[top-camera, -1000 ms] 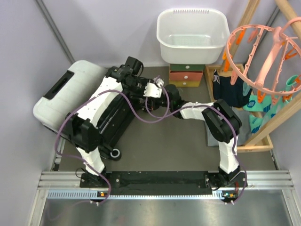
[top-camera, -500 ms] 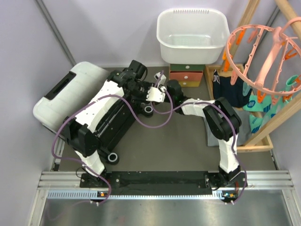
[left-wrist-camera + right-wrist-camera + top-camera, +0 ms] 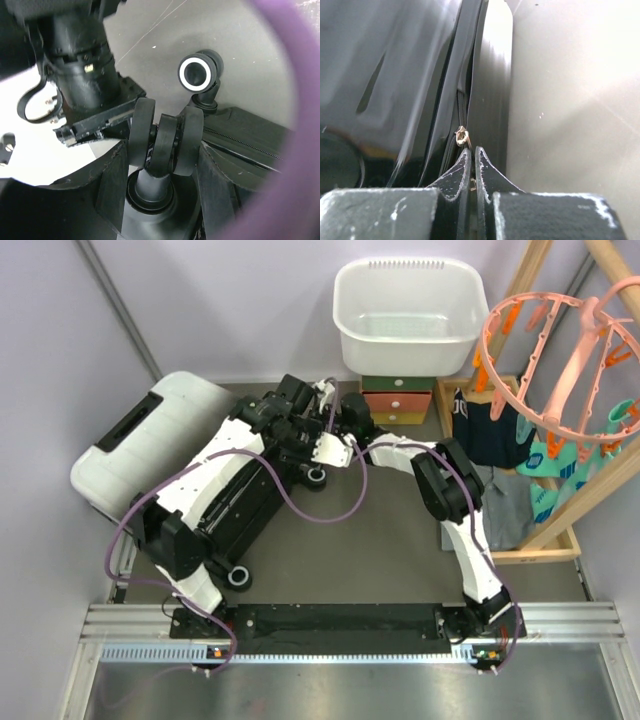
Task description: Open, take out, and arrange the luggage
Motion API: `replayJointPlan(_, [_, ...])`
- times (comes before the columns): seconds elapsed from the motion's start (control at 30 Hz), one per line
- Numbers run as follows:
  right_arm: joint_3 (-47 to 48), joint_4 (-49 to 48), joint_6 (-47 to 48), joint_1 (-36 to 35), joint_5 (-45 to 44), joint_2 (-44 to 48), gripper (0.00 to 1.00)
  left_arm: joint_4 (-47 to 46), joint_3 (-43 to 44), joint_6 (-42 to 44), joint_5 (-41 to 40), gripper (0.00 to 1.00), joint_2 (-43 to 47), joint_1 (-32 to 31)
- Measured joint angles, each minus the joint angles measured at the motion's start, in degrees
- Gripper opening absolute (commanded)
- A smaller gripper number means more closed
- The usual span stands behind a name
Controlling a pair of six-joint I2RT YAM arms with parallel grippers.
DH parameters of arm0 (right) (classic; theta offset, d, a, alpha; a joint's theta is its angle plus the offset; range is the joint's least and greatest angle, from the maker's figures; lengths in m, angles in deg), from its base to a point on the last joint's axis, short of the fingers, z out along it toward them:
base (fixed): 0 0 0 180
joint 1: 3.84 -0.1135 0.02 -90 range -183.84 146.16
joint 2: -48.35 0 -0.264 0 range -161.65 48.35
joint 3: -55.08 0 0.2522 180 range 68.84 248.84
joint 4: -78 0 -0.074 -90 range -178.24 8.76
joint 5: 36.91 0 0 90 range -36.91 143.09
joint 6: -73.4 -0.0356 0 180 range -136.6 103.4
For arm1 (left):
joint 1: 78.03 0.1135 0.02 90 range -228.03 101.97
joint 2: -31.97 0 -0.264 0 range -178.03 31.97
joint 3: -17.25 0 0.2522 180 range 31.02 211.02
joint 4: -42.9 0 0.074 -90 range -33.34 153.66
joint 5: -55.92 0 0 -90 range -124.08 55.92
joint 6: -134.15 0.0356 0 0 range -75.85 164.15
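Luggage (image 3: 150, 440) lies at 10 o'clock on the counter (image 3: 350, 560); my right end effector (image 3: 473, 157) sits pressed together at its zipper pull (image 3: 462, 136), left end effector (image 3: 164, 155) straddles a wheel (image 3: 141, 130), grip unclear; risk: the thin pull slips free under tug.

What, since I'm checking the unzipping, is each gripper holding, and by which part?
The left gripper clamps the luggage by a caster wheel. The right gripper, shut, seems to pinch its zipper pull.
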Motion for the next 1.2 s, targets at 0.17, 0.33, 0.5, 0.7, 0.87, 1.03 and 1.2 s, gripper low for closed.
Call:
replayJointPlan(0.17, [5.9,1.1,-0.2,-0.7,0.7,-3.8,0.0,-0.5,-1.4,0.2,-0.2,0.0,2.0,-1.6])
replayJointPlan(0.33, [14.5,3.4,-3.0,-1.9,-1.5,-9.2,0.0,6.8,-1.2,-3.6,3.1,0.0,6.5,-4.4])
replayJointPlan(0.5, [18.3,5.0,-6.0,-2.3,-5.3,-11.2,0.0,12.2,-1.2,-4.5,5.7,0.0,8.6,-6.5])
replayJointPlan(0.7, [19.3,5.8,-7.0,-2.5,-7.0,-11.6,0.0,13.6,-2.2,-5.1,5.9,0.0,8.6,-6.4])
replayJointPlan(0.87, [25.2,5.7,-8.0,-2.8,-10.6,-14.4,0.0,14.0,-2.6,-5.7,5.9,0.0,8.6,-6.4])
replayJointPlan(1.03, [30.7,5.7,-8.0,-3.2,-12.3,-16.2,0.0,14.3,-2.9,-6.6,5.2,0.0,8.7,-6.4])
replayJointPlan(1.2, [34.4,6.1,-7.9,-3.8,-13.2,-18.1,0.0,14.5,-4.4,-7.5,4.2,0.0,10.1,-6.4])
